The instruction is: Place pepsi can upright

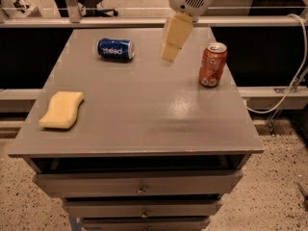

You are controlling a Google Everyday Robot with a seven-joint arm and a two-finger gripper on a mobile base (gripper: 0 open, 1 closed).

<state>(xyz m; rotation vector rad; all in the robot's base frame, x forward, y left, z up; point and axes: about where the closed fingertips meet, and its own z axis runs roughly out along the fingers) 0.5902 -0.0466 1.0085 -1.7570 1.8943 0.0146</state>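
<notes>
The pepsi can [115, 48] is blue with white lettering and lies on its side at the back left of the grey table [139, 114]. My gripper [169, 56] hangs from the white arm above the back middle of the table, to the right of the pepsi can and apart from it. It holds nothing that I can see.
An orange-red can [212, 65] stands upright at the right side of the table. A yellow sponge [62, 109] lies near the left edge. Drawers sit below the tabletop. A rail runs behind the table and a cable [293, 71] hangs at the right.
</notes>
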